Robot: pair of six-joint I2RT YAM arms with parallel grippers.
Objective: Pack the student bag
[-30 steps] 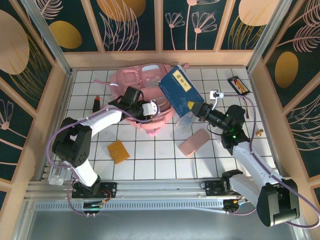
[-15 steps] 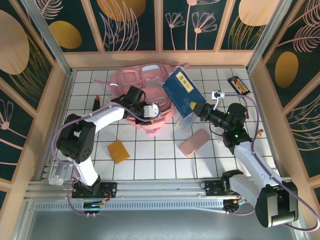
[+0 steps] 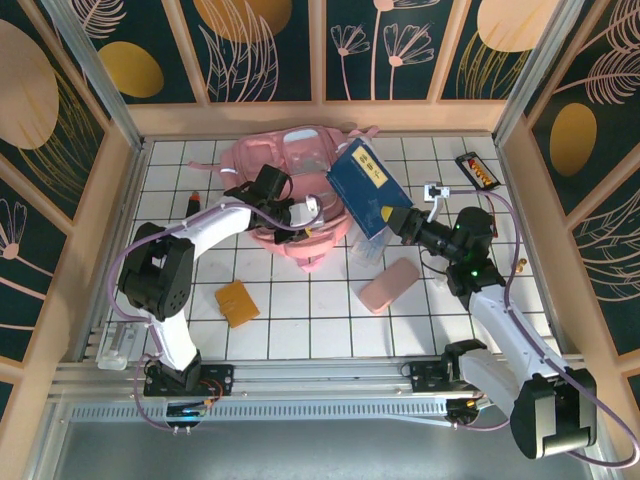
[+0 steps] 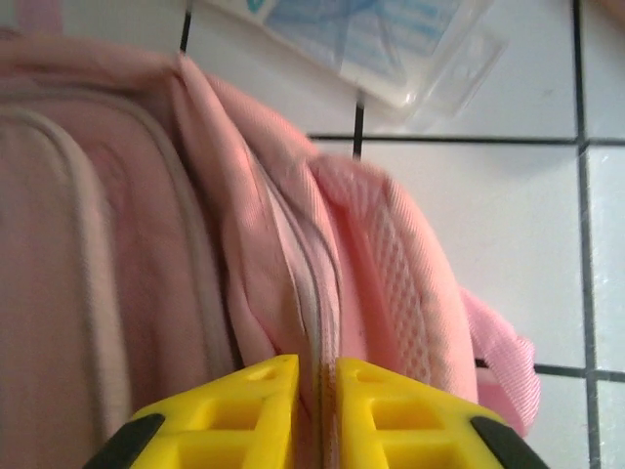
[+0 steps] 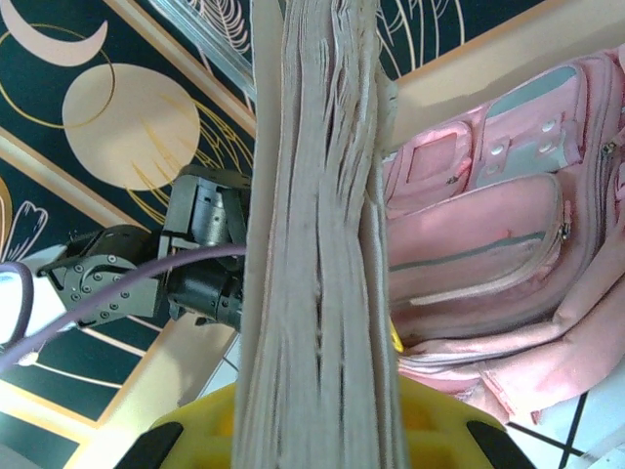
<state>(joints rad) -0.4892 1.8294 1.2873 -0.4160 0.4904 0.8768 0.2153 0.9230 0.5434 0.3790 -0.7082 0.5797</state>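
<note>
The student bag [image 3: 285,175], a big soft pink backpack, lies at the back middle of the tiled table. My left gripper [image 3: 306,214] is at its near right edge. In the left wrist view the yellow fingers [image 4: 244,401] are pinched together on a zipper seam of the pink fabric [image 4: 205,244]. My right gripper [image 3: 396,216] is shut on a blue book [image 3: 362,182], held tilted just right of the bag. The book's page edges [image 5: 317,225] stand between the yellow fingers [image 5: 430,425], with the bag's front pockets [image 5: 488,244] behind.
A flat pink case [image 3: 389,284] and a clear plastic case [image 3: 366,246] lie under the right arm. An orange pad [image 3: 237,302] lies front left. A dark marker [image 3: 192,207], a small white object [image 3: 432,190] and a black-orange object [image 3: 475,168] lie near the walls.
The left gripper has moved slightly up against the bag's edge and its fingers have come together on the fabric. The right gripper still holds the book, in about the same place.
</note>
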